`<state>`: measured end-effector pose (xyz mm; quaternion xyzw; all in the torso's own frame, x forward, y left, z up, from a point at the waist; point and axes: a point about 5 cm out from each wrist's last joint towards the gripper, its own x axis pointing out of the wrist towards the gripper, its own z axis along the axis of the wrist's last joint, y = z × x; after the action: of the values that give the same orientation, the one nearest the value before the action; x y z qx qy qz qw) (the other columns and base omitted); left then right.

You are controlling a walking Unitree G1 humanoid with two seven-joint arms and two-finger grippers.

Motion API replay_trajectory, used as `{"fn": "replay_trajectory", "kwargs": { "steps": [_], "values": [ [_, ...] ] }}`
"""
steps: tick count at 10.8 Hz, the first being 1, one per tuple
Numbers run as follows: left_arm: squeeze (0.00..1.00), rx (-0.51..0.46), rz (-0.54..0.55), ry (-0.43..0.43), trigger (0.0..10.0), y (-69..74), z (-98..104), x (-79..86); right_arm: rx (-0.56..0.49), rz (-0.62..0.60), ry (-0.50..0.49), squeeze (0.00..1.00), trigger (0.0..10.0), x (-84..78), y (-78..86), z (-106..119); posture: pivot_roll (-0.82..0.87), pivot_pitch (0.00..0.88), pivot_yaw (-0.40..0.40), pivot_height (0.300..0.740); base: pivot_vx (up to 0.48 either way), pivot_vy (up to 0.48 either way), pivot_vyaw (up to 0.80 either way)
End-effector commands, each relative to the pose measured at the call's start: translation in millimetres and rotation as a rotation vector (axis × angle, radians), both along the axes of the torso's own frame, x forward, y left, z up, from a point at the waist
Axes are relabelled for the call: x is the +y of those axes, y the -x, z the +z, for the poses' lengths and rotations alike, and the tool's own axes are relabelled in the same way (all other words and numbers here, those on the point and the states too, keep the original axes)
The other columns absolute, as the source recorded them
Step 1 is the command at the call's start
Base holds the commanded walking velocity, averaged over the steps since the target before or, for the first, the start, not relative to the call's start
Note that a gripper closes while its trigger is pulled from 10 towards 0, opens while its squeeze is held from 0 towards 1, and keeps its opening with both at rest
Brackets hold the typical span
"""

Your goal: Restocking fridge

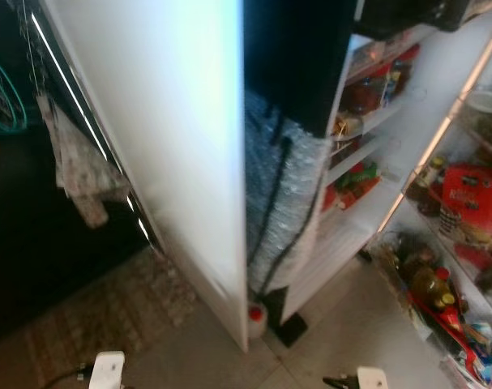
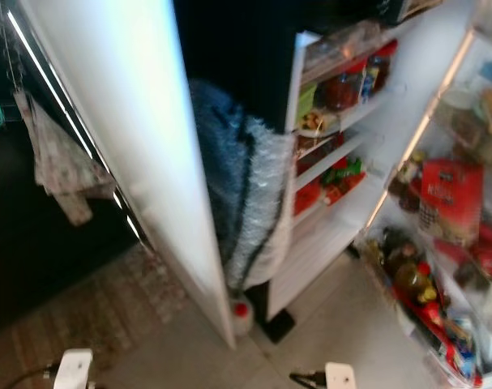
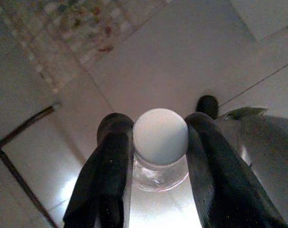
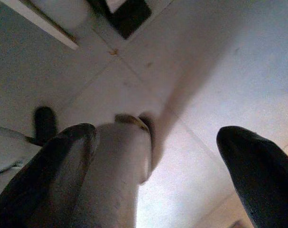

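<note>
In the left wrist view my left gripper [image 3: 159,138] is shut on a clear bottle with a round white cap [image 3: 160,136], held above the pale tiled floor. My right gripper [image 4: 158,137] hangs low over the floor with its fingers wide apart; a pale cylindrical thing [image 4: 120,166] lies against one finger [image 4: 63,161]. Ahead stands the open fridge: its white door [image 1: 173,146] edge-on, inner shelves [image 1: 367,105] with jars and red packets, and door racks [image 1: 464,211] on the right holding a red package [image 1: 472,203] and bottles.
A small white bottle with a red cap [image 1: 257,318] stands on the floor at the foot of the door. A towel [image 1: 79,174] hangs on the dark cabinet front at left. A patterned rug [image 1: 91,316] covers the floor there.
</note>
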<state>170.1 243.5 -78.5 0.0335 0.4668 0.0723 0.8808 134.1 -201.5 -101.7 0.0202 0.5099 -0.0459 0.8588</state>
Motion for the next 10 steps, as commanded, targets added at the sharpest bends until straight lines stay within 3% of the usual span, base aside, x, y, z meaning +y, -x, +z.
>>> {"fn": "replay_trajectory", "kwargs": {
  "steps": [1,3,6,10],
  "values": [
    [0.0,0.031,-0.001,-0.002,10.0,8.1,-3.7,0.1,0.0,-0.007,-0.006,0.0,10.0,-2.1,3.2,-0.6,0.1,0.077,0.051,0.74,0.0,-0.371,0.8],
    [0.0,0.031,0.001,0.0,10.0,7.8,-3.6,0.1,0.013,-0.023,-0.014,0.0,10.0,-0.9,6.5,-2.0,0.1,0.086,0.053,0.74,0.0,-0.371,0.0],
    [0.0,0.03,0.007,0.003,10.0,7.7,-3.7,-0.3,0.021,0.01,0.0,0.0,10.0,0.2,9.2,-2.9,0.1,0.092,0.051,0.74,0.0,-0.374,0.8],
    [0.0,0.031,0.004,0.003,10.0,7.3,-3.6,-0.4,0.025,0.016,-0.012,0.0,10.0,1.8,9.4,-3.3,0.09,0.086,0.054,0.74,0.0,-0.373,0.0]
  ]
}}
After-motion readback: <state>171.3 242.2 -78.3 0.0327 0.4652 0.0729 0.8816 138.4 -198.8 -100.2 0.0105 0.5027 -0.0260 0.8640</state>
